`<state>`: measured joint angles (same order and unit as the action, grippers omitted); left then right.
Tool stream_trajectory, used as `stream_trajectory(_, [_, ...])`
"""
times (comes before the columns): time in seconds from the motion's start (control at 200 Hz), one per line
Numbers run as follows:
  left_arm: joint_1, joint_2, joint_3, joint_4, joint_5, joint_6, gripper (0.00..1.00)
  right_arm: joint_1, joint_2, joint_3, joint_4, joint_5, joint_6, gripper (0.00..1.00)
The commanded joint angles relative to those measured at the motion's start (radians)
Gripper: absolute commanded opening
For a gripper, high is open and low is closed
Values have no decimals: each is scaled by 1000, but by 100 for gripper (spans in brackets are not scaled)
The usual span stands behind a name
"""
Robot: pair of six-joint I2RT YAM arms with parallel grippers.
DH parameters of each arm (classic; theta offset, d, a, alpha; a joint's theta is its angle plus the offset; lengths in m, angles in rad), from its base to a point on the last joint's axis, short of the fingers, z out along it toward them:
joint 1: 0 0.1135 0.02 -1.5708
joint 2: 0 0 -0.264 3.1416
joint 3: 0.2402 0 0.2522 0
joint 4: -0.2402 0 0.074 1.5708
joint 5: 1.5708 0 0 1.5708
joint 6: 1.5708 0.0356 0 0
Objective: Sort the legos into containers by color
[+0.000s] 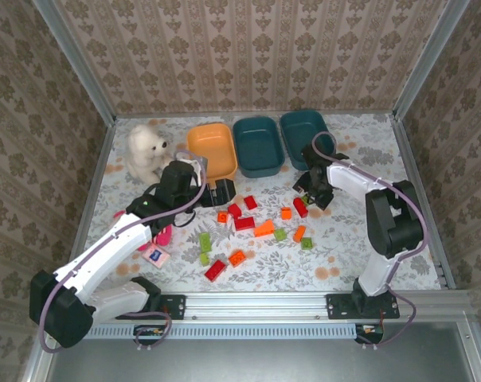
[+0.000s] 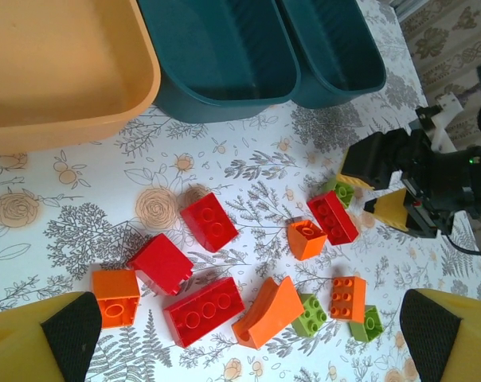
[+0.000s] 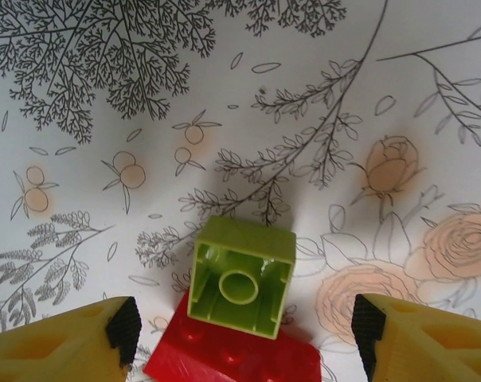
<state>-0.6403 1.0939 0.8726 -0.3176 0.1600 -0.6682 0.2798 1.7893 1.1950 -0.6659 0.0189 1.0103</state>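
- Your right gripper [image 3: 246,328] points straight down at the table with its jaws spread wide and nothing held. A lime green lego [image 3: 242,290] lies between the yellow fingers [image 3: 57,346], touching neither.
- That brick lies hollow side up. On the side nearer your wrist it touches a red brick [image 3: 232,362]. I cannot tell whether it leans on the red one or only butts against it.
- I judge the step in hand to be the pick of the green one. The next move calls for a straight descent and a close on the green walls alone. Catch the red neighbour and both may lift, or the green may tip away.
- After that comes the carry. A teal tub [image 1: 306,135] stands straight beyond your fingertips, a second teal tub [image 1: 259,147] sits to its left, and the orange tub [image 1: 213,147] is further left. All three look empty, so the sort seems hardly started.
- Your right arm rises from its base to a high elbow, and the forearm slopes forward and inward to a wrist bent down.
- Your left gripper [image 2: 248,322] hovers wide open and empty. The main scatter of legos [image 2: 205,310], red, orange and green, lies below and ahead of its tips. That arm stretches long and low on a diagonal.
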Motion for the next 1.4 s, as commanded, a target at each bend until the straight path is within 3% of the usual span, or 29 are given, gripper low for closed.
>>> stream_trajectory(0.0, [-12, 0, 0, 13, -10, -20, 100, 5, 51, 41, -38, -16, 42, 68])
stream_trajectory(0.23, [-14, 0, 2, 9, -17, -19, 100, 5, 96, 62, -47, 9, 47, 57])
stream_trajectory(0.43, [-15, -5, 2, 7, -14, -19, 100, 6, 100, 65, -58, 23, 47, 36])
stream_trajectory(0.565, [-14, -3, 2, 11, -13, -23, 100, 12, 43, 76, -84, 56, 28, 28])
stream_trajectory(0.735, [-14, 18, 30, 20, -40, -31, 100, 25, -65, 165, -130, 165, -91, 27])
stream_trajectory(0.855, [2, 72, 81, 18, -41, -24, 100, 13, -38, 267, -133, 204, -196, 27])
stream_trajectory(1.18, [85, 250, 234, 40, 33, -26, 100, -30, 267, 629, -166, 195, -387, 27])
stream_trajectory(1.395, [127, 325, 308, 24, 58, -25, 100, -99, 489, 855, -242, 67, -419, 28])
